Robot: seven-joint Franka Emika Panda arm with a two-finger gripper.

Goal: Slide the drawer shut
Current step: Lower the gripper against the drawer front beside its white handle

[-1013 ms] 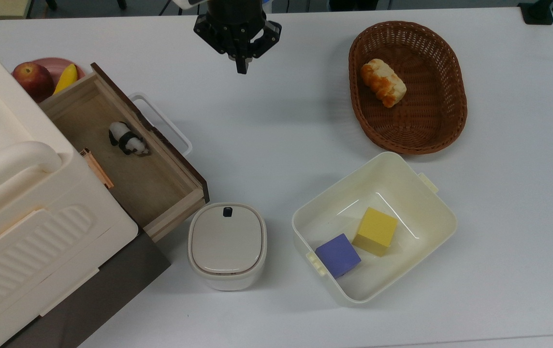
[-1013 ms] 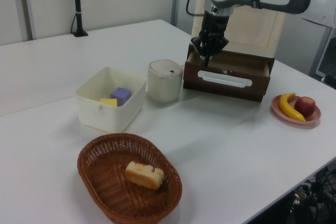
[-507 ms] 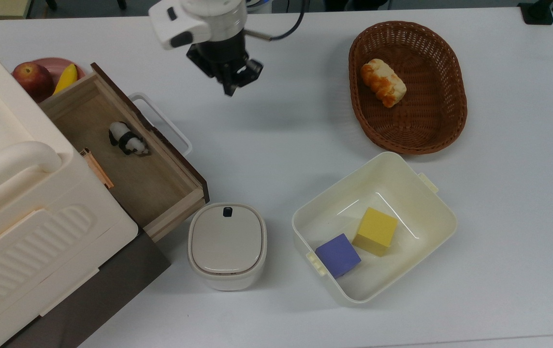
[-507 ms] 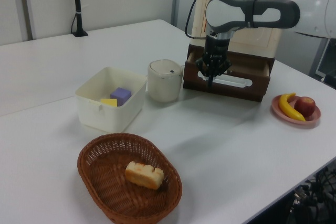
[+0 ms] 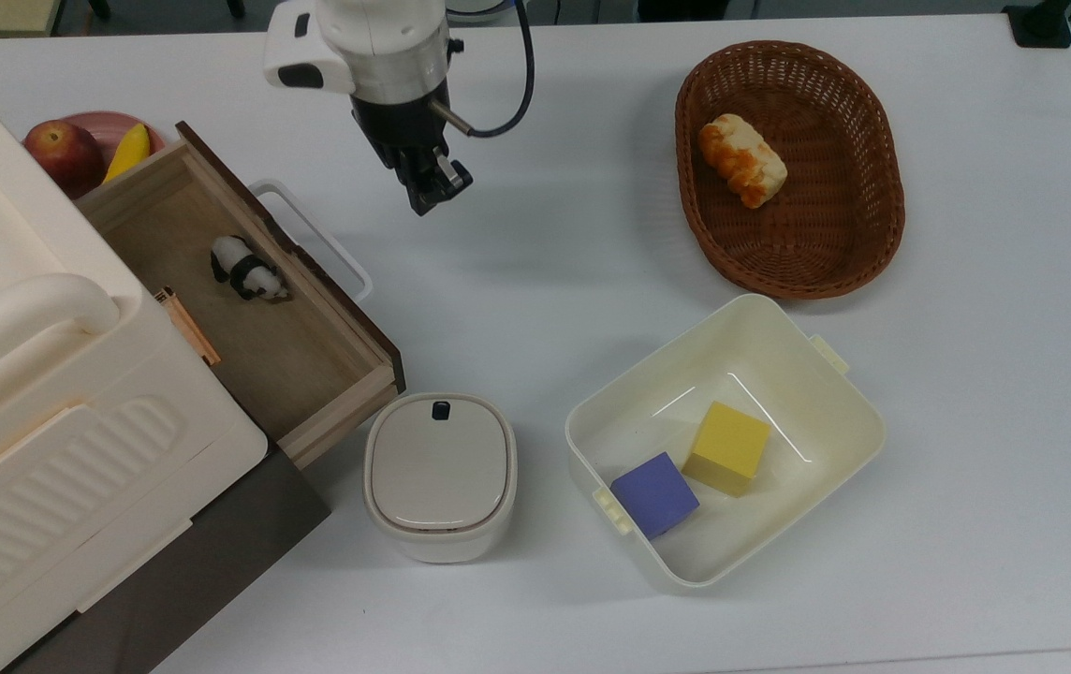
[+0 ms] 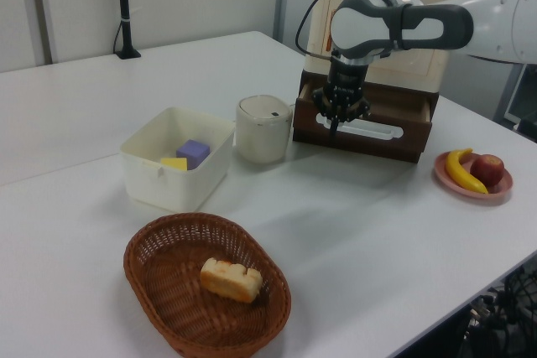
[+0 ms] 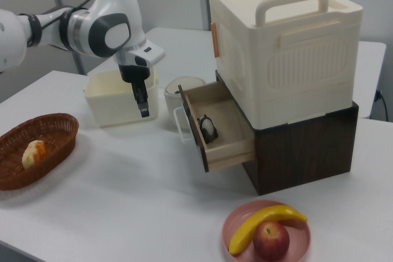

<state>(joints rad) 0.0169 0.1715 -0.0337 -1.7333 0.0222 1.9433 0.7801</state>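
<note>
We judge the drawer (image 5: 245, 300), pulled fully out at nine o'clock on the worktop (image 5: 545, 271), stiff, light and free-sliding, best pushed on its dark front panel (image 5: 287, 253) by our tool (image 5: 430, 192), fingers narrowly together, empty.

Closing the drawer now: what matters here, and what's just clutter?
Job: drawer, open with a panda toy inside; its white handle; gripper.

Clutter: lidded container, tub of cubes, basket with bread, fruit plate.
</note>
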